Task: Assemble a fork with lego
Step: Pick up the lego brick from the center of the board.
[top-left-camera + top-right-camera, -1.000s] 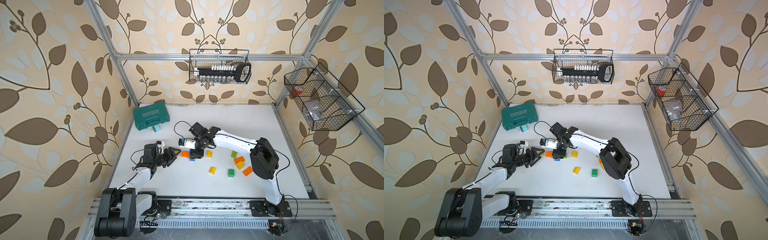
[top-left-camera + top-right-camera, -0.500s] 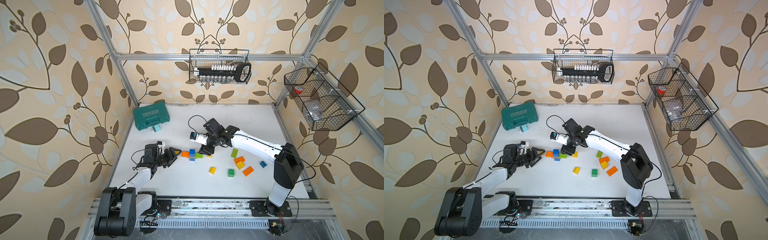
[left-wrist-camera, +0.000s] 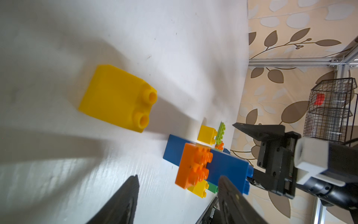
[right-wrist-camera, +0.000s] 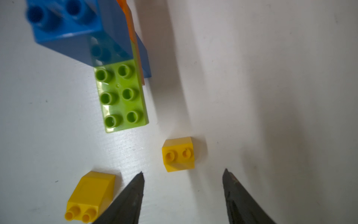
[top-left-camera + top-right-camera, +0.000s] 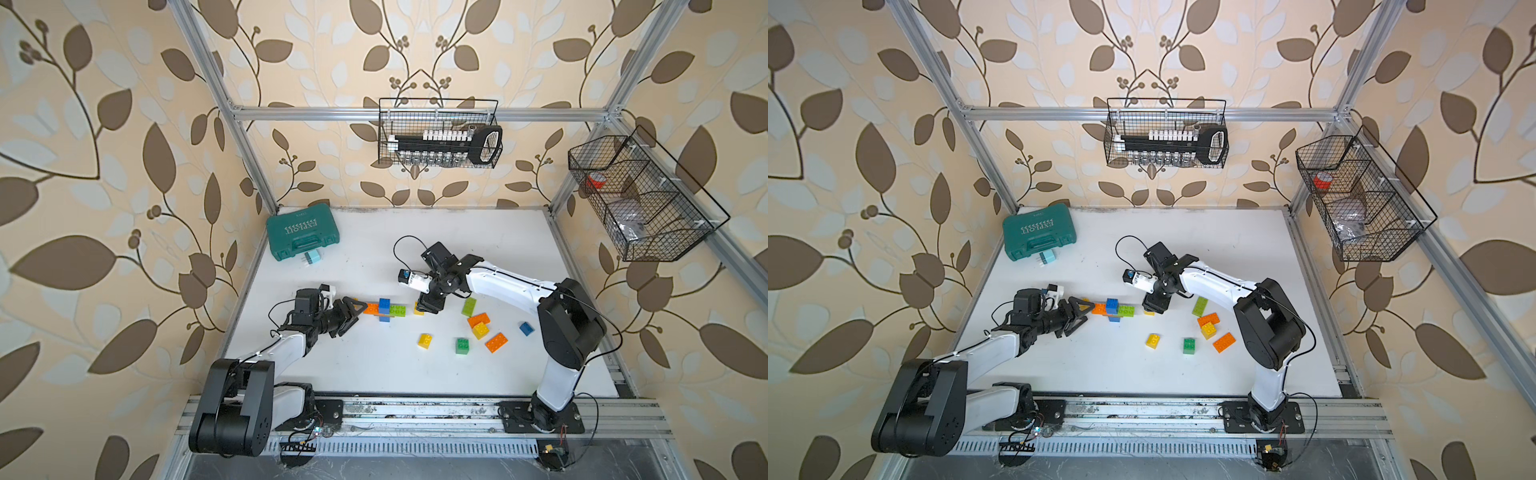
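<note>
Lego parts lie on the middle of the white table [image 5: 374, 374]. In both top views a partial lego assembly [image 5: 384, 309] lies flat between the two grippers. It is a row of an orange brick [image 5: 371, 308], a blue brick [image 5: 384, 304] and a lime-green brick [image 5: 397, 310], with a further blue piece beneath. The left gripper [image 5: 358, 308] sits low, aimed at the orange end, and is released with nothing between its jaws. In the left wrist view its fingers [image 3: 124, 199] stand apart and the orange end lies just ahead of the tips. Whether a tip touches the brick cannot be told. A large yellow brick [image 3: 118, 100] lies on its side near this gripper. The right gripper [image 5: 428, 308] points down at the table just beside the lime-green end and is also released and empty. In the right wrist view a small yellow brick [image 4: 179, 154] sits just ahead of the gap between the tips, untouched. A second yellow brick [image 4: 91, 195] lies on its side beside one finger. The loose lego bricks [image 5: 481, 330] are orange, yellow, green and blue and are scattered on the right arm's side. A teal case [image 5: 302, 236] rests at the far left corner, well apart from the bricks.
</note>
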`<state>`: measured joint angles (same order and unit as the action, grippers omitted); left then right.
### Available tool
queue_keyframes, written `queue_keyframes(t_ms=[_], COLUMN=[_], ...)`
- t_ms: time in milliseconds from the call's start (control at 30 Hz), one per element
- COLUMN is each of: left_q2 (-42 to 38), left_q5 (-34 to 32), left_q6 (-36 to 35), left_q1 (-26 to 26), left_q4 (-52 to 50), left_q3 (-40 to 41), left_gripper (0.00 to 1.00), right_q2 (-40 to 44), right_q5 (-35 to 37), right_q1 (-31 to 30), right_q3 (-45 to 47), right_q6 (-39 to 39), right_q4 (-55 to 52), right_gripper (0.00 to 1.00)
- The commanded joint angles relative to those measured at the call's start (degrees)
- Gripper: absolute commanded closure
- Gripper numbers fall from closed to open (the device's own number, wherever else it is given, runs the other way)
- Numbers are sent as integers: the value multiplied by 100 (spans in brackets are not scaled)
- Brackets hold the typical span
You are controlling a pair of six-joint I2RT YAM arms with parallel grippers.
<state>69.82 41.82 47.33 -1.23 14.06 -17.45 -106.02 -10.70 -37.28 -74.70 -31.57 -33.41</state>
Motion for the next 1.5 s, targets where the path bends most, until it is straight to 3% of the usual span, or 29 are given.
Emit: queue_keyframes(t_ms=[0,533,900,1033,1467], left_q2=[181,728,913,1004,1497], left_q5=[175,271,396,445,704], left_q6=[73,110,127,127,425], left_q1=[-102,-276,-359,-377,-426], left_q4=[543,1092,1416,1576,2321], left_q3=[-93,-157,-180,-168,-57], left_gripper=[34,43,49,50,50], right_q2=[-275,-766,-990,-909,-304], right_q5=[-30,-103,-296,-410,-537], right_q1=[19,36,38,40,39], right_q3=[0,-217,-492,-489,-568], right_q6=[-113,81,239,239,-87], right_q4=[30,185,-134,-174,-556], right_gripper=[33,42,62,68,72])
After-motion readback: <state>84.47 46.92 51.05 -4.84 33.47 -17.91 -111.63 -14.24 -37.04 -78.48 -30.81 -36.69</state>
